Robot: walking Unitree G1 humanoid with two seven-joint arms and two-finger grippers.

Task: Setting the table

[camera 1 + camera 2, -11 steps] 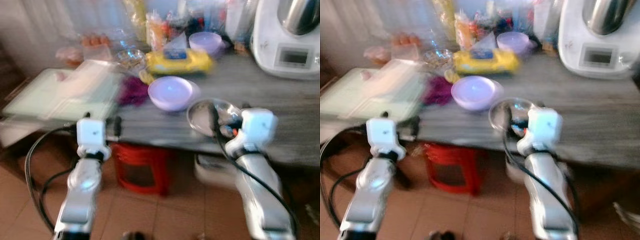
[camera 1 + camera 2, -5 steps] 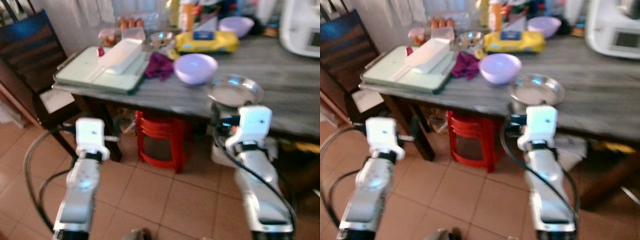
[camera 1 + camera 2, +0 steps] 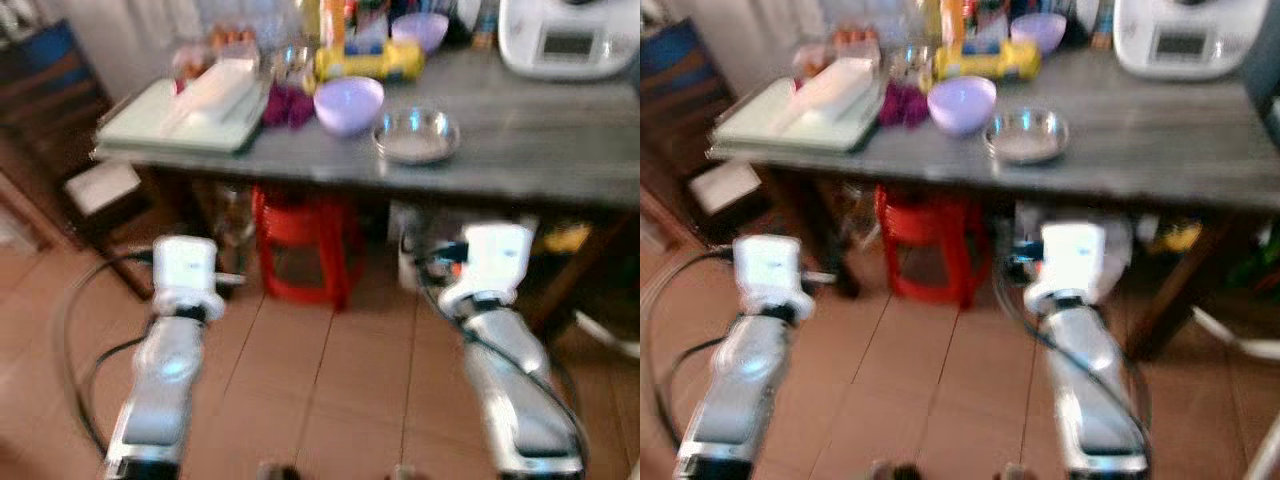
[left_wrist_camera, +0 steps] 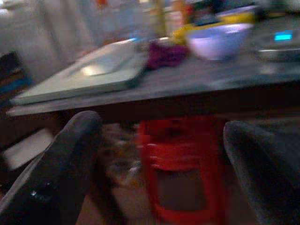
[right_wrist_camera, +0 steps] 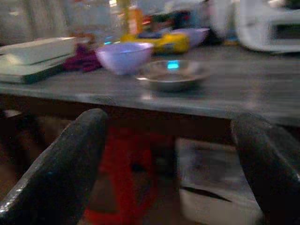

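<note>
a grey, wood-grained table [image 3: 520, 160] stands on a floor of reddish-brown tiles [image 3: 330, 380], with a red plastic stool [image 3: 300, 245] tucked under it and a dark wooden chair [image 3: 50, 90] off past the left gripper's side. on the table top, beyond both sets of fingers, sit a shallow steel dish [image 3: 416, 136] nearest the edge, a lilac bowl [image 3: 348, 103] just beside it, a purple cloth [image 3: 287, 105], a pale green tray [image 3: 175, 125] carrying a white rectangular dish [image 3: 213, 86], a yellow packet [image 3: 368, 62], a second lilac bowl [image 3: 420, 30] further back, and a white kitchen machine [image 3: 568, 38] at the far corner.

the left gripper [image 4: 157, 154] hangs short of the table edge with its fingers spread wide, holding nothing — the stool shows between them and the tray above the left one. the right gripper [image 5: 171, 154] is likewise wide and empty, above table height, with the steel dish ahead and, in its view, above the gap between its fingers.

against half a second ago the whole scene has slid up and shrunk — the table now lies well apart from both grippers, with more floor in front of them, which is the camera shifting back; the things on the table keep the same arrangement. both eye views are blurred.
</note>
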